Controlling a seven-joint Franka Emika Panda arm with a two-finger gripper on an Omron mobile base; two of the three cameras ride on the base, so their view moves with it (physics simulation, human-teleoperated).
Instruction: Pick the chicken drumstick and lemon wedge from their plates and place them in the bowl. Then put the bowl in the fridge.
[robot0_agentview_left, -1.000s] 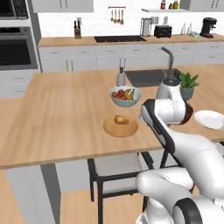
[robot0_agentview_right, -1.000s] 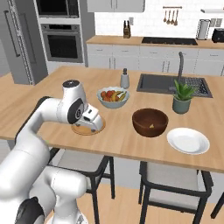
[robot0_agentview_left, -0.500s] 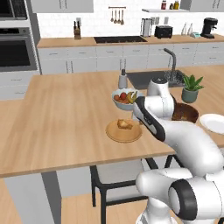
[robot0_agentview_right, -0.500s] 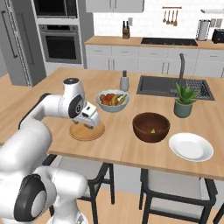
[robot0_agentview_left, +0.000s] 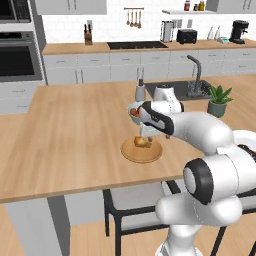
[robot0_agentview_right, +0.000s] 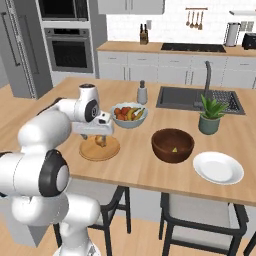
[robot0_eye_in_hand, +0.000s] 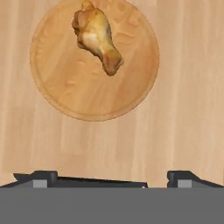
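Gripper is hovering with jaws spread wide, holding nothing, above the wooden plate. Chicken drumstick is lying on that plate; lemon wedge is sitting in the bowl.

Wooden island counter carries plates, bowl.

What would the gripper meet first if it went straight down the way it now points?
Probably the bare counter just beside the wooden plate. The drumstick lies further along that plate, off the line of the open gripper, though depth is hard to judge.
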